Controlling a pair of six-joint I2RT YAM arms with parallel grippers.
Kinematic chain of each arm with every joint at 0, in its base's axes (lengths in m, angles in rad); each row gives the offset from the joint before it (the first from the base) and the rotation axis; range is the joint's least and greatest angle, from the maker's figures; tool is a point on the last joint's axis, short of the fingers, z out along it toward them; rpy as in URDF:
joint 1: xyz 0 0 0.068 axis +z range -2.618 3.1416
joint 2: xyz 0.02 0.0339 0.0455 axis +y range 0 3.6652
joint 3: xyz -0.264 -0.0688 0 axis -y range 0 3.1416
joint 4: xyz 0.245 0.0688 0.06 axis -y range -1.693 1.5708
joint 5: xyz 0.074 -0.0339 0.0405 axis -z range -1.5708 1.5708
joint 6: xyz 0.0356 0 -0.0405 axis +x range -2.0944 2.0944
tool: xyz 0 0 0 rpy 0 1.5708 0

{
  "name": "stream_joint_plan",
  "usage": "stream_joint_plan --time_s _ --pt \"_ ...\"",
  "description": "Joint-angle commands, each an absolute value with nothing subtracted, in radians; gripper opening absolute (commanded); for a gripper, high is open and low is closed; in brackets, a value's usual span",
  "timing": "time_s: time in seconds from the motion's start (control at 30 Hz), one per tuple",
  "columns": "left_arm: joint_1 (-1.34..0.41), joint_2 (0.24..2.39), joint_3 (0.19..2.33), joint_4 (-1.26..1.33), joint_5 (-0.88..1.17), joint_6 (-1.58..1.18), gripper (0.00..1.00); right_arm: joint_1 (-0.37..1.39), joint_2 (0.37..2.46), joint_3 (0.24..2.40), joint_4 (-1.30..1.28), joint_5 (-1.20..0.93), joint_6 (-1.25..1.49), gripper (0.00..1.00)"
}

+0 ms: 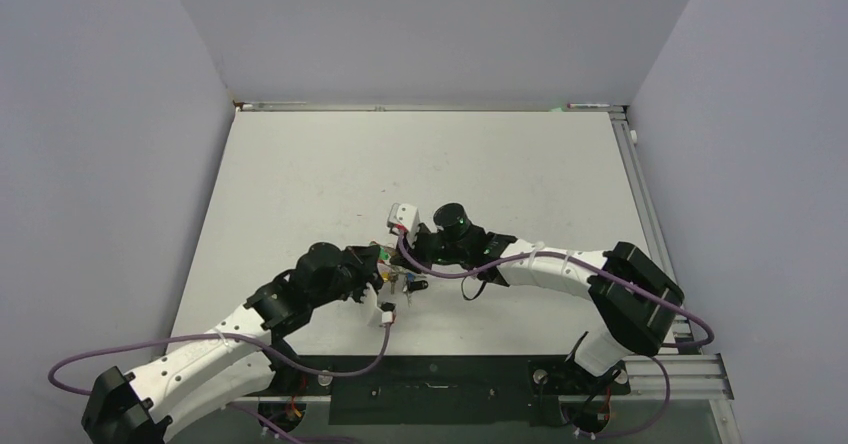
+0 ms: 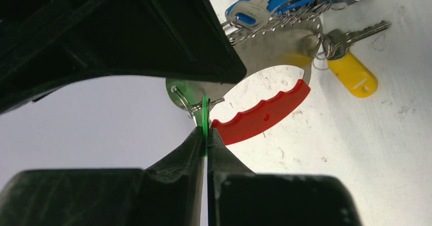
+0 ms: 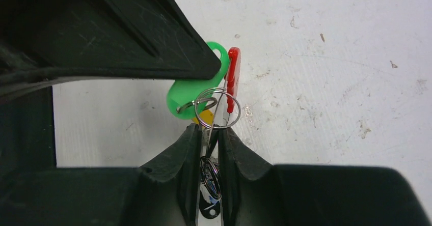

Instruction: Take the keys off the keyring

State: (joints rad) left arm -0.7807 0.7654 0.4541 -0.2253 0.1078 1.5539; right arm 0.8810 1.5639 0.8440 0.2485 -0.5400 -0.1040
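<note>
Centrally on the white counter (image 1: 400, 154), both arms meet at the keyring (image 2: 275, 45), a grey crescent plate with a red arc (image 2: 265, 115) spanning its open side. The left pincer (image 2: 205, 134) is pressed together on the thin edge of the green tag (image 2: 205, 111), which is joined to a small wire ring (image 2: 184, 100) at one end of the crescent. The right pincer (image 3: 213, 134) is opening around the keyring's metal plate, seen edge-on between its 2 fingers, with more small rings crowded beside the pads. The rest of the keys (image 2: 285, 15) sit along the crescent's outer rim. Among them are a blue-headed key (image 2: 254, 4) at the far side and a key with a yellow tag (image 2: 352, 75) just beside the plate's other end.
</note>
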Motion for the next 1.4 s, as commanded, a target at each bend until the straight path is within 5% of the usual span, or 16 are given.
stream_joint_plan --time_s 0.0,0.27,0.73,1.37 --pt "-0.788 0.723 0.392 -0.038 0.08 1.55 0.0 0.939 1.556 0.848 0.146 -0.413 -0.189 0.08" --pt "-0.773 0.641 0.333 0.118 0.096 1.575 0.0 0.922 1.56 0.861 0.118 -0.615 -0.152 0.4" --pt "-0.698 0.525 0.316 0.005 0.264 1.649 0.0 0.892 1.557 0.848 0.177 -0.879 -0.084 0.65" --pt "-0.643 0.483 0.305 -0.051 0.37 1.707 0.0 0.819 1.521 1.116 -0.184 -0.958 -0.48 0.62"
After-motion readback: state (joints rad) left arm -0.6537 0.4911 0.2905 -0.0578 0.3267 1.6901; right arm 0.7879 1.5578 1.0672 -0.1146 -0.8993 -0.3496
